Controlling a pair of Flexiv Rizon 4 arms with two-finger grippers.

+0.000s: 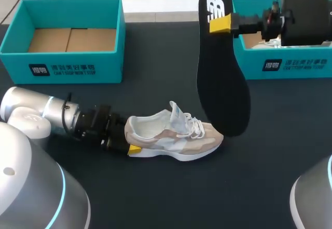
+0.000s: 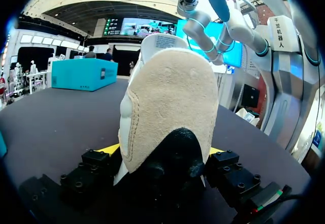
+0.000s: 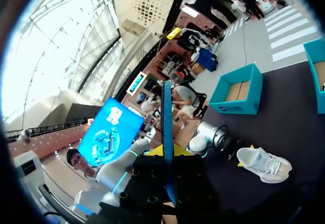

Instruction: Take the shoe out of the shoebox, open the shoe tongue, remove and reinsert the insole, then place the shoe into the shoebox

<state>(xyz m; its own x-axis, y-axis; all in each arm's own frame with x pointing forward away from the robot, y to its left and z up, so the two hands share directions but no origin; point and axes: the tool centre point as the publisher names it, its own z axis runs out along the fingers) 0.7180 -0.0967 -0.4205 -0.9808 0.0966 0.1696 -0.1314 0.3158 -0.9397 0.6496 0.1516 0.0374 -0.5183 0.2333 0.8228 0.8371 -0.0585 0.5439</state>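
1. Left gripper (image 1: 129, 138): I read it as clamped on the heel of the shoe. In the left wrist view the heel fills the space between the two fingers, with a yellow tip showing on either side of it. The arm lies low over the table, coming in from my left.
2. Shoe (image 1: 176, 135): a white and beige sneaker standing on its sole on the table, near the middle. The heel points toward my left arm and the toe toward my right. The tongue stands raised above the laces.
3. Right gripper (image 1: 220, 25): closed on the insole near its heel end. The right wrist view shows the insole edge-on between the fingers. One yellow tip lies on the face turned to the head camera.
4. Insole (image 1: 223, 83): black with a white mark at the upper end, held in the air and hanging roughly upright. In the head view its toe end appears just beside the shoe's toe. I cannot tell whether they touch.
5. Left shoebox (image 1: 78, 65): teal and open, at the far left of the table, with its cardboard floor showing.
6. Right shoebox (image 1: 290, 65): teal, at the far right, partly hidden by my right arm.
7. Table (image 1: 207, 198): a dark surface.
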